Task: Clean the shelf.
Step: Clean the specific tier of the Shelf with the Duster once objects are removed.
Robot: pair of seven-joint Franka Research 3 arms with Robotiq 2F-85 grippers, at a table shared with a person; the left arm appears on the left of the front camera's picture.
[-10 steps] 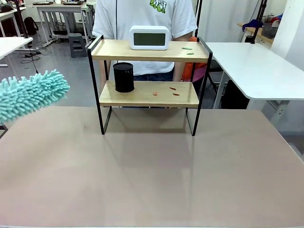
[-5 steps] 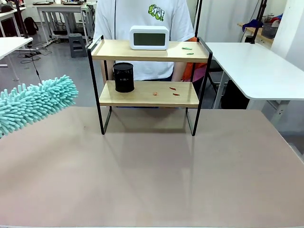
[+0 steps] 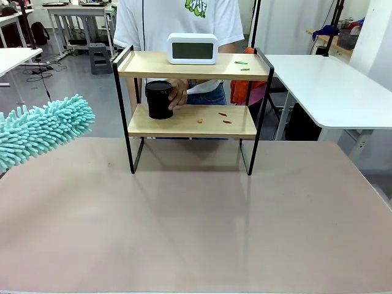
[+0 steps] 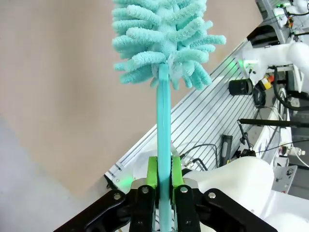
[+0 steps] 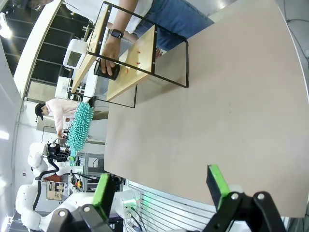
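The shelf [image 3: 190,122] stands at the table's far side, and it appears tilted in the right wrist view [image 5: 130,67]. A white digital clock [image 3: 193,48] and green scraps [image 3: 242,62] lie on its top board. On the lower board are red-orange scraps [image 3: 223,116] and a black cup [image 3: 159,100], which a person's hand [image 3: 179,93] grips from behind. My left gripper [image 4: 164,170] is shut on the handle of a teal fluffy duster [image 4: 164,38], whose head hovers at the left edge [image 3: 43,128], well clear of the shelf. My right gripper [image 5: 160,187] is open and holds nothing.
The beige tabletop [image 3: 196,220] spreads bare in front of the shelf. The person [image 3: 184,18] stands right behind the shelf. A white table [image 3: 331,86] sits at the far right, and another white table [image 3: 15,58] at the far left.
The person's hand has come in behind the lower board and taken hold of the black cup. The duster head swung slightly right, then back a little to the left.
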